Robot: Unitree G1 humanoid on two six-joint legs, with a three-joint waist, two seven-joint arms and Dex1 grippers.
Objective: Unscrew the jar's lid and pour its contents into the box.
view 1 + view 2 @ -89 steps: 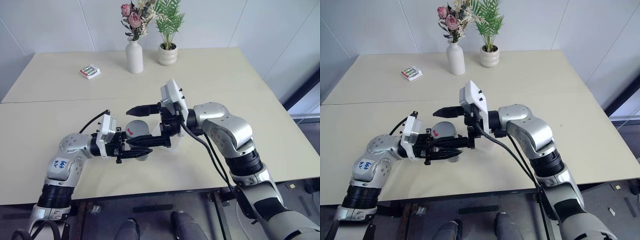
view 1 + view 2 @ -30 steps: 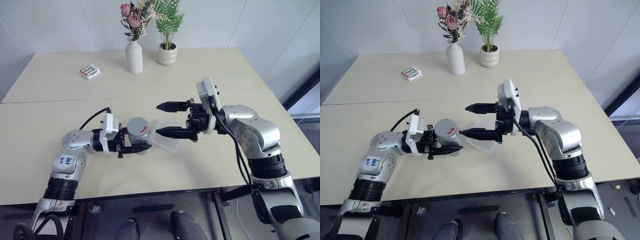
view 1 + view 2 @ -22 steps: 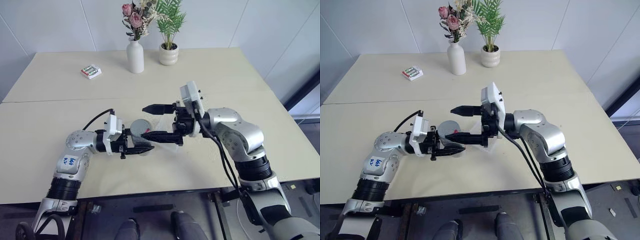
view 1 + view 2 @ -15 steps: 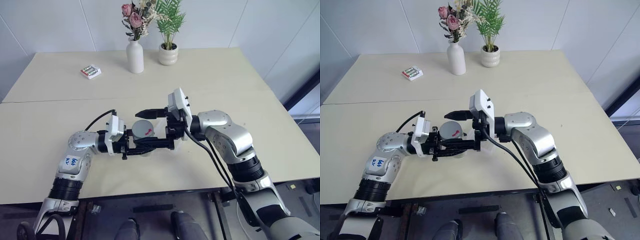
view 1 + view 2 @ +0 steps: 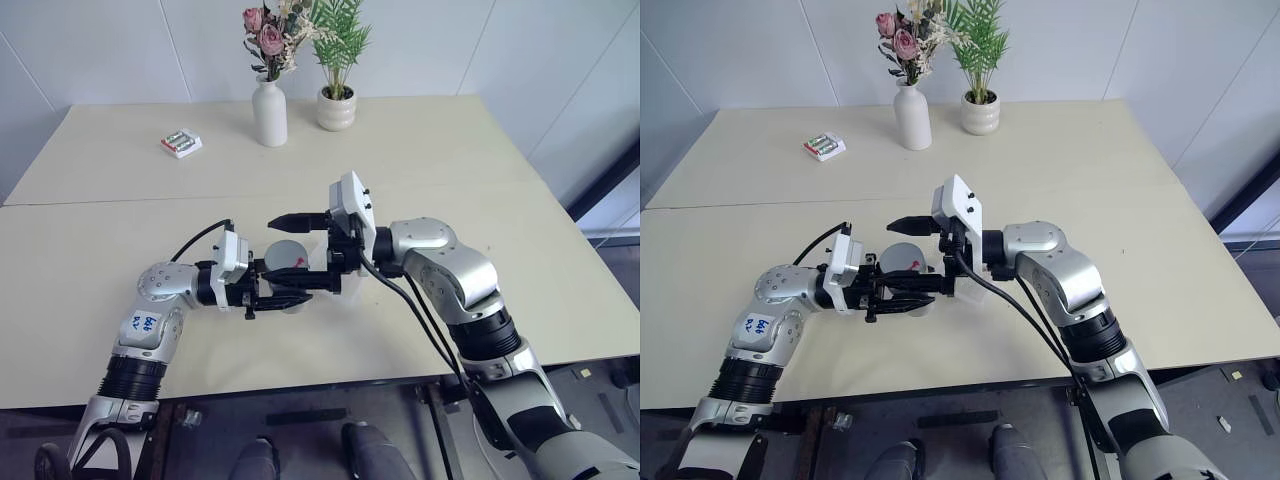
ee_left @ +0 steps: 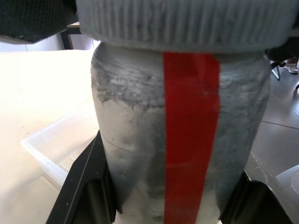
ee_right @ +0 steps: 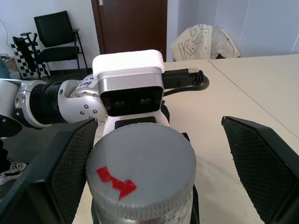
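Note:
My left gripper is shut on the jar, a silvery cylinder with a red stripe, and holds it upright just above the table. The grey lid, with a red mark on top, sits on the jar. From the opposite side comes my right gripper, open, with one black finger on each side of the lid and a gap to both. The clear box lies on the table just beyond the jar, largely hidden behind the right gripper. The contents are hidden inside the jar.
At the table's far side stand a white vase with flowers and a potted plant. A small green-red-white packet lies at the far left. The table's front edge runs close below the arms.
My right gripper has swung left from above the box to straddle the jar's lid, still open. The left gripper has kept its hold on the jar in place.

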